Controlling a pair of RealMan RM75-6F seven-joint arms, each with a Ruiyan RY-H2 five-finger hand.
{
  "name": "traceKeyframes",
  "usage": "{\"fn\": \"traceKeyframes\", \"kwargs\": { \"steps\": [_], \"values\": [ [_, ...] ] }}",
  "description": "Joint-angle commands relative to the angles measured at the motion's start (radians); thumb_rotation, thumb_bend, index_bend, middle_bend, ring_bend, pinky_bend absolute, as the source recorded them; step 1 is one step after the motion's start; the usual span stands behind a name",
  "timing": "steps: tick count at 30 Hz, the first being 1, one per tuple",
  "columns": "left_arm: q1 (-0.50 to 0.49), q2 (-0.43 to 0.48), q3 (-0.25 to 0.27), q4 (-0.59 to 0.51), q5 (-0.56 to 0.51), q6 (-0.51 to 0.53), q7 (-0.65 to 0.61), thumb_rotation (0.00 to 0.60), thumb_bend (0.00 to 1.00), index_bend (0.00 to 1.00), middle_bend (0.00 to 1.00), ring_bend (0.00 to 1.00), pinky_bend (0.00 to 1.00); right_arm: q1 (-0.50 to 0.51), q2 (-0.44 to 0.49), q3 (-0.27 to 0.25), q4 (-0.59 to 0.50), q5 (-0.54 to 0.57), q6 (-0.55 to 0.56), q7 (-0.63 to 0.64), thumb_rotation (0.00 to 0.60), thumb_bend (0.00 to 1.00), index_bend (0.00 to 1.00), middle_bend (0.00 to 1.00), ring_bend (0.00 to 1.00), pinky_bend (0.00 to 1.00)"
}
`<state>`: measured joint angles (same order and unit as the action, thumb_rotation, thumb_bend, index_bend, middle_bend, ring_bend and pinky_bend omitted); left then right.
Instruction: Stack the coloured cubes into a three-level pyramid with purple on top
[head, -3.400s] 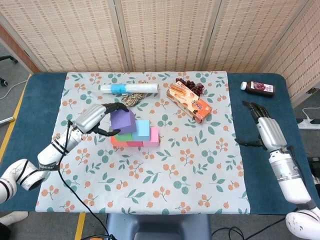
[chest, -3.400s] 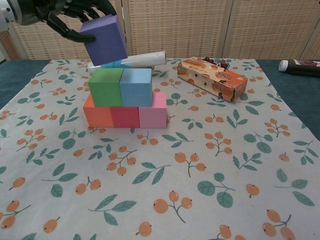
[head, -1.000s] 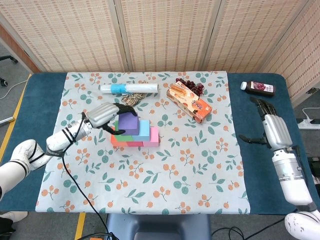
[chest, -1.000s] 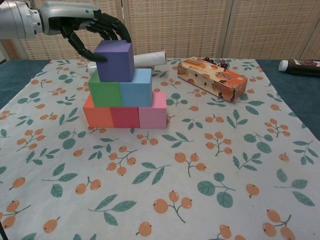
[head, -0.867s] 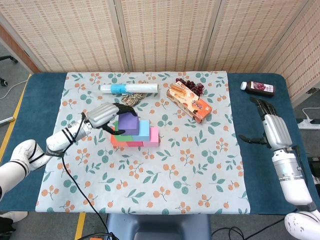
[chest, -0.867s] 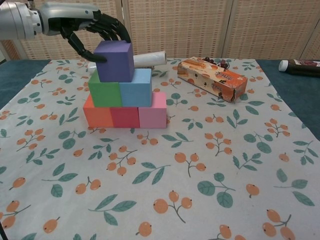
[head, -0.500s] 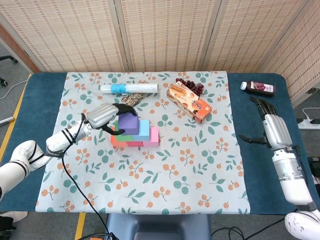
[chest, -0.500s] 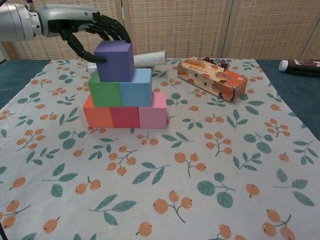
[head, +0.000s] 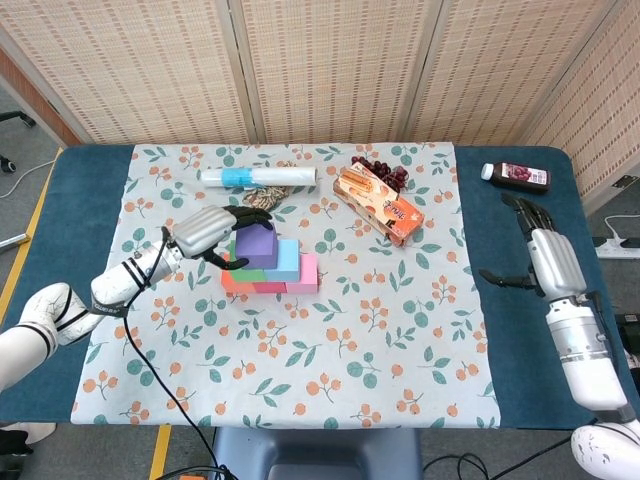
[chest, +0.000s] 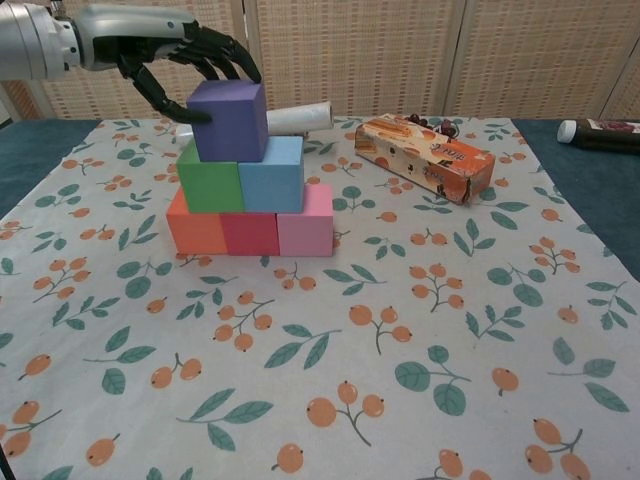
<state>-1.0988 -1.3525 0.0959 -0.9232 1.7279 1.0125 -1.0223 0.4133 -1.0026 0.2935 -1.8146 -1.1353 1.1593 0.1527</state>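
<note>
A purple cube (chest: 230, 120) sits on top of a green cube (chest: 210, 185) and a light blue cube (chest: 272, 175). Under these lies a row of orange (chest: 195, 232), red (chest: 250, 233) and pink (chest: 305, 225) cubes. My left hand (chest: 160, 45) holds the purple cube (head: 255, 245), with its thumb on the cube's front face and its fingers arched over the far edge. In the head view my left hand (head: 205, 232) is left of the stack. My right hand (head: 545, 260) hovers open over the blue table at the far right, holding nothing.
An orange snack box (head: 380, 205) lies behind and right of the stack, with dark red berries (head: 385, 172) beside it. A white and blue roll (head: 258, 176) and a braided bundle (head: 265, 197) lie behind the stack. A dark bottle (head: 518, 176) lies at the back right.
3.4 s ago the purple cube hung tilted above the stack; now it rests level on the green and blue cubes. Over the last second the left hand has barely shifted.
</note>
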Motion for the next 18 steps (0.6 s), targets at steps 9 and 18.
{"fn": "traceKeyframes", "kwargs": {
  "steps": [9, 18],
  "values": [
    [0.0, 0.03, -0.002, -0.048, -0.004, -0.007, 0.016, 0.6, 0.32, 0.17, 0.05, 0.12, 0.25, -0.006, 0.005, 0.0, -0.003, -0.007, 0.004, 0.008, 0.6, 0.0, 0.0, 0.08, 0.0, 0.0],
    [0.001, 0.045, -0.008, -0.09, -0.018, -0.031, 0.019, 0.6, 0.33, 0.14, 0.04, 0.1, 0.25, -0.007, 0.008, 0.001, 0.0, -0.01, 0.001, 0.017, 0.6, 0.0, 0.0, 0.08, 0.0, 0.0]
  ]
}}
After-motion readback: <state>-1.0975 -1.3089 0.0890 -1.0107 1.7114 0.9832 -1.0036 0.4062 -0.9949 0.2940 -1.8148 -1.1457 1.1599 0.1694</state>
